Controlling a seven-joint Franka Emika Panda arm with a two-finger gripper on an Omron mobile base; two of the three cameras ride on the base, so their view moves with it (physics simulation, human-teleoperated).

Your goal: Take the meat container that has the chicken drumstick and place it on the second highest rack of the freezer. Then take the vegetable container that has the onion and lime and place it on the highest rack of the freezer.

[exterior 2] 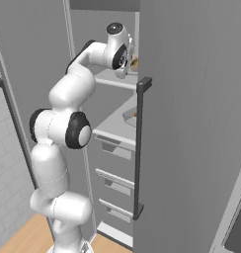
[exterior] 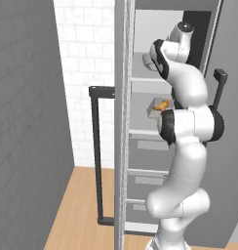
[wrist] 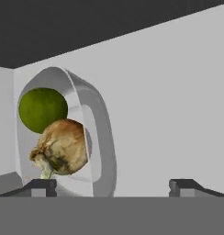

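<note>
In the hand view the vegetable container point(wrist: 103, 137), a pale grey tray, sits close ahead on the freezer's highest rack point(exterior: 146, 78). It holds the green lime point(wrist: 42, 109) and the tan onion point(wrist: 63, 147). My gripper point(wrist: 111, 187) is open, its fingertips point(wrist: 40, 186) wide apart, the left one in line with the tray and the right one well to the right of it, gripping nothing. One rack lower rests the meat container point(exterior: 155, 108) with the golden chicken drumstick point(exterior: 162, 105). In the right base view my hand point(exterior 2: 123, 63) reaches into the top of the freezer, and the meat container point(exterior 2: 129, 117) shows below it.
The freezer door point(exterior: 122, 146) stands open to the left, its dark bar handle point(exterior: 96, 156) running down it. Grey drawers point(exterior 2: 115, 150) fill the lower freezer. A grey cabinet front with a dark handle point(exterior 2: 139, 148) stands close on the right.
</note>
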